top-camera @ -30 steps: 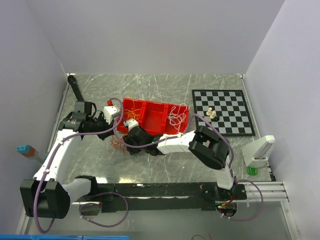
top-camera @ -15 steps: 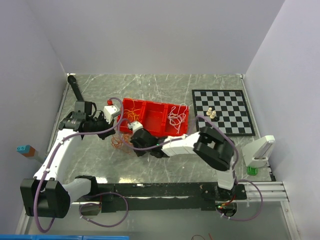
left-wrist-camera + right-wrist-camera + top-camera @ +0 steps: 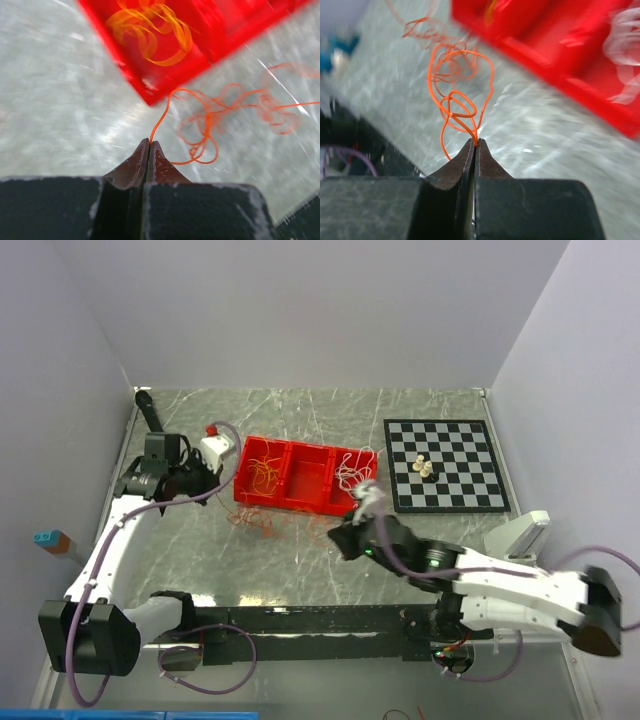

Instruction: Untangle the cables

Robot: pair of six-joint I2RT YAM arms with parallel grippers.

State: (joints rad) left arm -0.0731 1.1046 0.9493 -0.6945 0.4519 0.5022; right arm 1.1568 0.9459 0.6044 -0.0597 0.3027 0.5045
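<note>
Orange cable (image 3: 451, 114) trails across table (image 3: 300, 410) beside red tray (image 3: 290, 504), pinched by left gripper (image 3: 149, 145) and right gripper (image 3: 475, 143); we fear pulling apart could cinch its loops into knots.

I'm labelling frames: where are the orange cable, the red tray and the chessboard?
orange cable (image 3: 159, 117), left wrist view, strand above the gripper.
red tray (image 3: 308, 478), top external view, bare middle compartment.
chessboard (image 3: 460, 470), top external view, bare squares.
</note>
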